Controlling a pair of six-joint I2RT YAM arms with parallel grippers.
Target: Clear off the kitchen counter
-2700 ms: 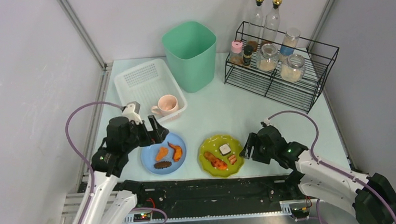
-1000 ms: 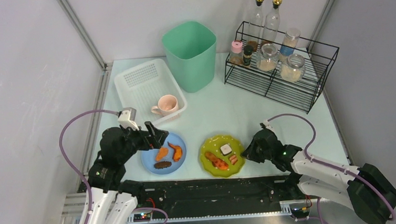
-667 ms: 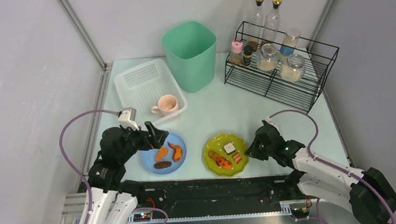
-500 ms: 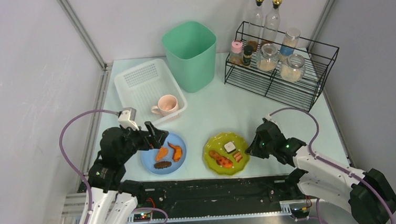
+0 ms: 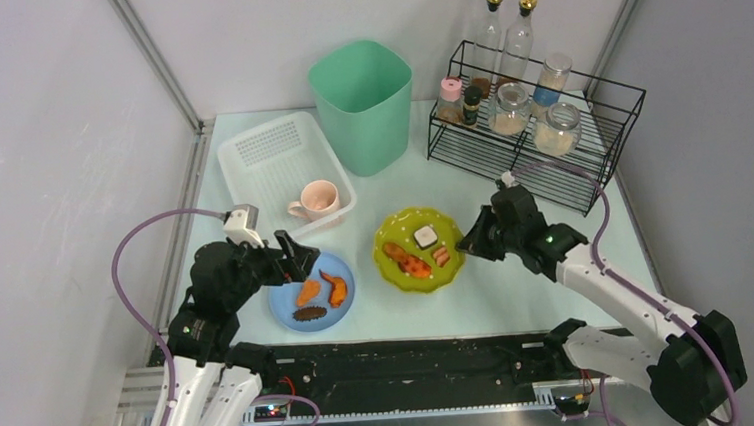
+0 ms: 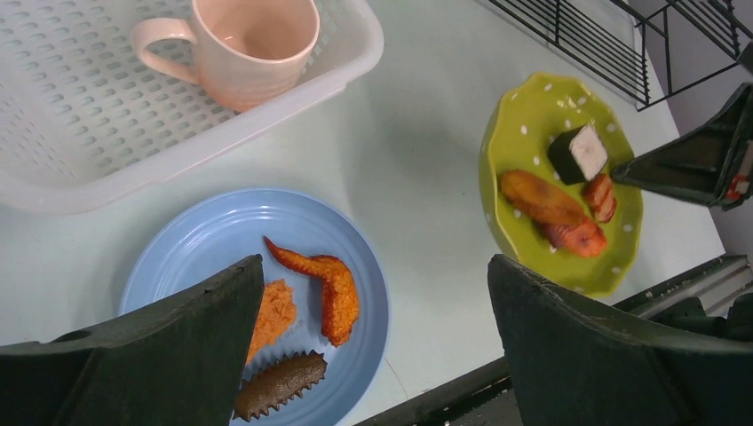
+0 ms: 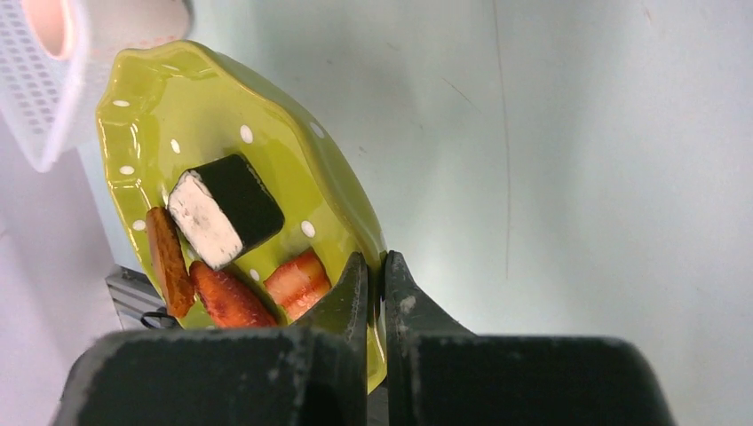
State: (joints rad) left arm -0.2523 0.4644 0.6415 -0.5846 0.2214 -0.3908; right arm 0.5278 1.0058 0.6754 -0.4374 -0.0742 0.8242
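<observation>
One pale mint bench (image 5: pixel 392 192) fills the cell floor, with a metal frame at the sides and a black rail along the near edge.

Above it, near-centre: green spotted plate (image 5: pixel 401 223) carrying a black-and-white block, orange-red pieces and two small striped strips. Right claw (image 7: pixel 373 271) is clenched on this plate's right rim, one finger above and one below the lip. The plate is held clear of the bench.

Left of it, apart: blue plate (image 5: pixel 281 305), flat on the bench, with an orange wing-shaped piece, an orange lump and a dark ridged piece. Left claw (image 6: pixel 375 266) hangs above the blue plate with fingers spread wide, grasping nothing.

Behind the blue plate: white perforated basket (image 5: pixel 269 155) with a pink mug (image 5: pixel 318 199) upright in its near right corner.

Far centre: green bin (image 5: pixel 362 104), upright, just beside the basket's right side.

Far right: black wire rack (image 5: pixel 539 156) holding several jars and, at the back, two tall bottles.
</observation>
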